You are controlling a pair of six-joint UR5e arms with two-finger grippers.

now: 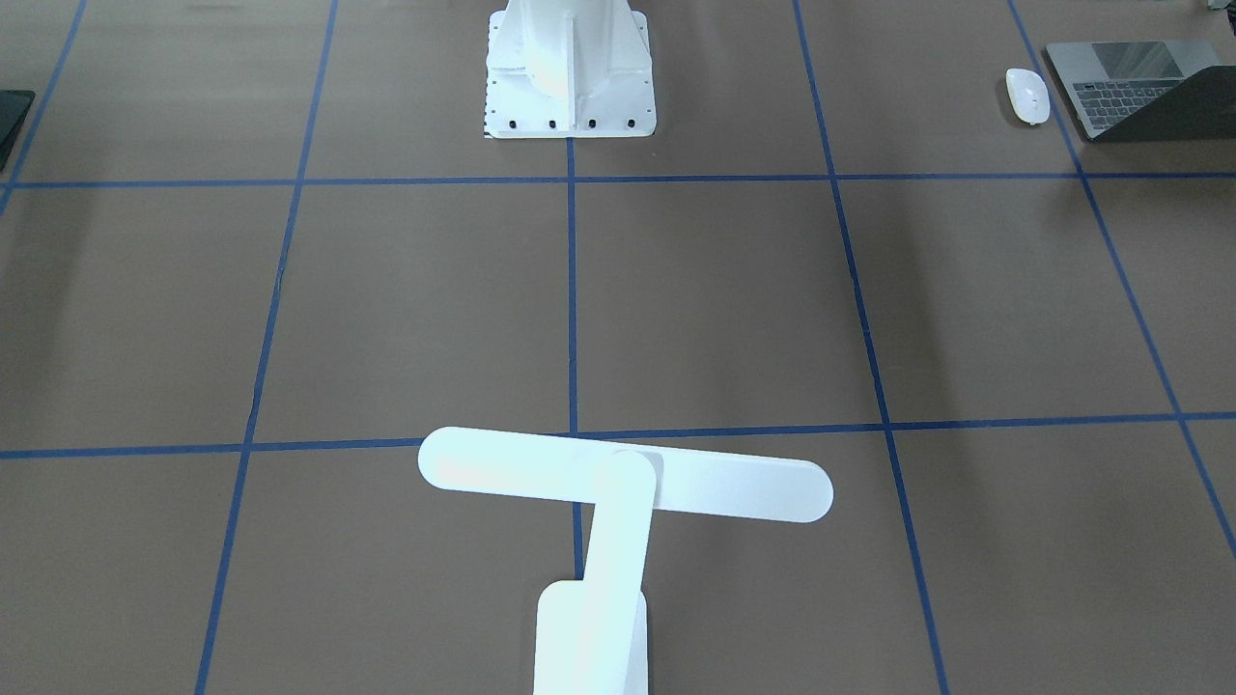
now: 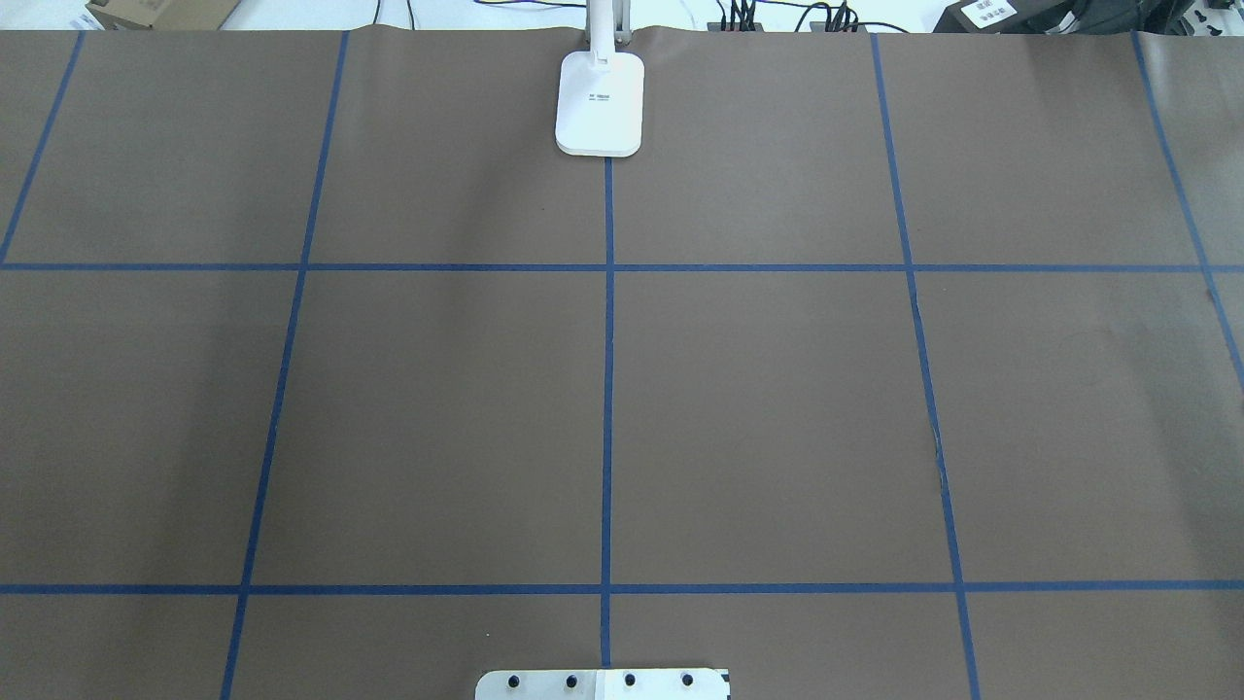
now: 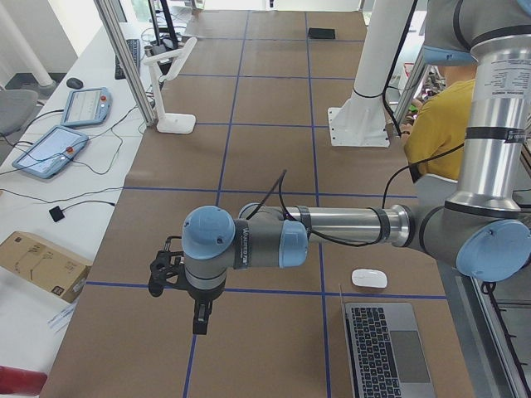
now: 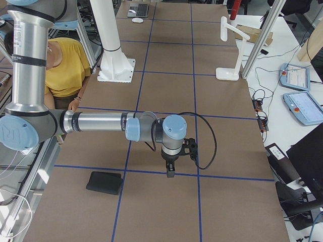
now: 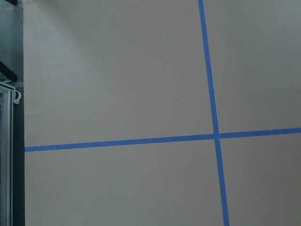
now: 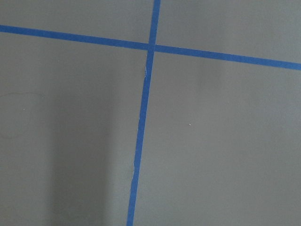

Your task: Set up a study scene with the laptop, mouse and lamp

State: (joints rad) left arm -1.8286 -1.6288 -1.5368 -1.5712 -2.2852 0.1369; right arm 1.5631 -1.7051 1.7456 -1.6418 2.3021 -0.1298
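A robotics lab: 2 robot arms point(image 3: 332, 225) reach over a table point(image 2: 777, 408) papered brown and gridded with blue tape point(image 2: 607, 389). In the left-side view, what look like 2 control tablets point(image 3: 50, 151) lie among cables point(image 3: 91, 201) on a bench point(image 3: 25, 186) at 9 o'clock; a person point(image 3: 440, 124) sits at 2 o'clock.

Brown matte tabletop point(image 2: 777, 408) crossed by blue tape grid lines point(image 2: 607, 389). White side desk point(image 3: 33, 207) along one edge, carrying two grey tablet-like pendants point(image 3: 50, 151). Brown cardboard box point(image 3: 41, 264) nearby.
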